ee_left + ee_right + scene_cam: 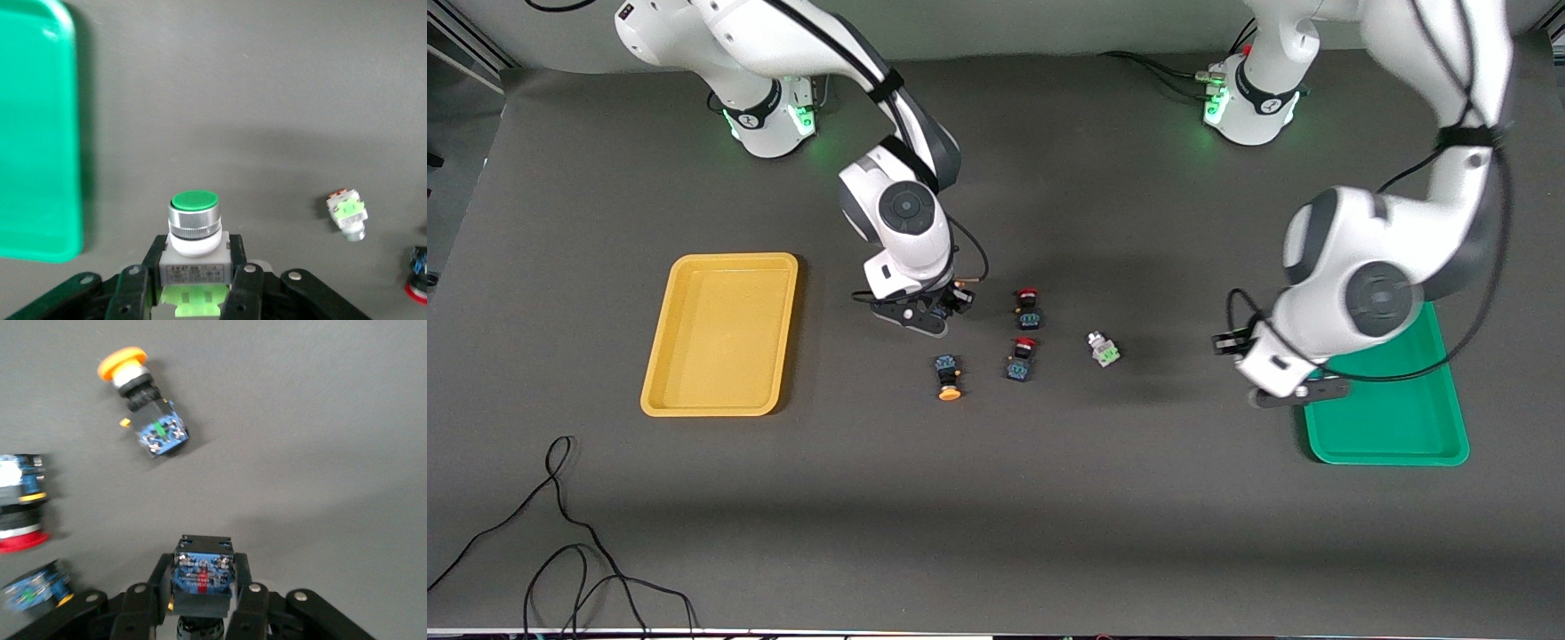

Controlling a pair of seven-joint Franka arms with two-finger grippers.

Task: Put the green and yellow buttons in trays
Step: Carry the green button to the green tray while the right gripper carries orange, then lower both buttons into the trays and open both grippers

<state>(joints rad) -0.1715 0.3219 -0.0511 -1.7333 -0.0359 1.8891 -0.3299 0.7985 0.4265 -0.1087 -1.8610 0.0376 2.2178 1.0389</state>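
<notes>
While both arms hang above the table, each gripper pinches one button.

Left gripper (193, 280) clamps a green-capped button (194, 230) just beside the green tray (1396, 418); right gripper (203, 593) clamps a dark-bodied button (203, 577) above the table between the yellow tray (720, 333) and the red-capped buttons (1029, 308). One yellow-capped button (948, 377) and one green button (1104, 349) lie on the mat.

Right gripper (202, 597): fingers (247, 603) clamping dark-bodied button unit (202, 577), blue terminal face with red strip showing upward.
Yellow-capped button (141, 404): lying on its side on grey table (307, 420), apart from gripper, blue terminal end pointing away from cap.
Red-capped button (21, 503): showing partly at frame edge.
Another blue-ended button (32, 595): sitting near it, blurred.
</notes>
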